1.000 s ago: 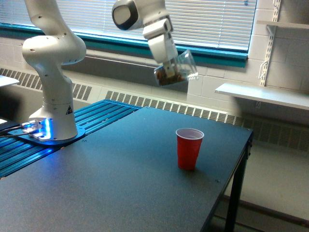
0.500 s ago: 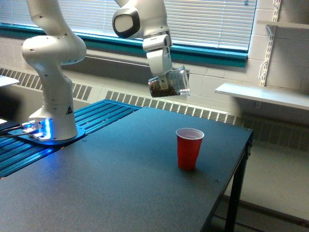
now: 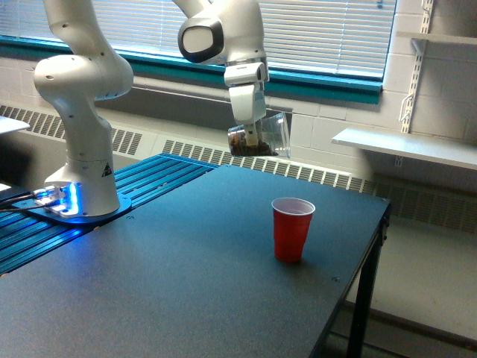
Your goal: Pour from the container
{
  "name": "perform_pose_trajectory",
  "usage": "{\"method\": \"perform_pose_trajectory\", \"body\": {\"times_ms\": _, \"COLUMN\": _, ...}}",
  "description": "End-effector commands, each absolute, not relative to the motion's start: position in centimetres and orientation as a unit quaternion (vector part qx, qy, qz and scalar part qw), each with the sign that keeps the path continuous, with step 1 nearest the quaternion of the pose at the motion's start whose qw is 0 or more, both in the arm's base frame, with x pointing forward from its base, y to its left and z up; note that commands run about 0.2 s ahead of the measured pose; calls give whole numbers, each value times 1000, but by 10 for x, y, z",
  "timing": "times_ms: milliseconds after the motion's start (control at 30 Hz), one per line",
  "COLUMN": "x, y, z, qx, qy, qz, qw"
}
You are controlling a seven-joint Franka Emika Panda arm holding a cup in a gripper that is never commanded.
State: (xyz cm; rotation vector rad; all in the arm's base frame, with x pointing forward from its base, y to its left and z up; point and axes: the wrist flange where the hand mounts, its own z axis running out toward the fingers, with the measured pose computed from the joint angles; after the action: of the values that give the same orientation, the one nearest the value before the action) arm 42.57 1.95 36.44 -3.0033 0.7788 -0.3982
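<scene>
My gripper (image 3: 252,136) hangs above the far part of the table, shut on the clear plastic tumbler (image 3: 262,136). The tumbler lies nearly on its side, its mouth toward the right, with brown granules lying in its bottom. A red plastic cup (image 3: 291,229) stands upright on the dark table (image 3: 186,283), lower and toward the exterior view's right of the tumbler. From here I can see only partly into the red cup.
The arm's white base (image 3: 82,142) stands on a blue ribbed platform (image 3: 89,216) at the exterior view's left. The table's edge (image 3: 373,246) drops off close to the red cup. A white wall shelf (image 3: 417,145) juts out at the right, and blinds cover the window behind.
The tumbler has tipped further over, from tilted to nearly level. It has also come lower and slightly toward the exterior view's left. The red cup has not moved.
</scene>
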Motion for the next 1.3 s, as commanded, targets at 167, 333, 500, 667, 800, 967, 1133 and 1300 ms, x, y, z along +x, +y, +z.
{"method": "perform_pose_trajectory", "body": {"times_ms": 167, "x": 435, "y": 29, "z": 358, "qx": -957, "qy": 267, "qz": -113, "qw": -9}}
{"method": "perform_pose_trajectory", "body": {"times_ms": 333, "x": 438, "y": 34, "z": 353, "qx": -957, "qy": 269, "qz": -107, "qw": -18}}
{"method": "perform_pose_trajectory", "body": {"times_ms": 500, "x": 440, "y": 38, "z": 349, "qx": -958, "qy": 269, "qz": -98, "qw": -28}}
{"method": "perform_pose_trajectory", "body": {"times_ms": 667, "x": 440, "y": 41, "z": 344, "qx": -957, "qy": 271, "qz": -90, "qw": -39}}
{"method": "perform_pose_trajectory", "body": {"times_ms": 800, "x": 440, "y": 42, "z": 340, "qx": -957, "qy": 275, "qz": -84, "qw": -48}}
{"method": "perform_pose_trajectory", "body": {"times_ms": 967, "x": 440, "y": 43, "z": 338, "qx": -955, "qy": 278, "qz": -80, "qw": -59}}
{"method": "perform_pose_trajectory", "body": {"times_ms": 1133, "x": 441, "y": 44, "z": 337, "qx": -954, "qy": 281, "qz": -76, "qw": -68}}
{"method": "perform_pose_trajectory", "body": {"times_ms": 1300, "x": 443, "y": 46, "z": 336, "qx": -954, "qy": 280, "qz": -73, "qw": -75}}
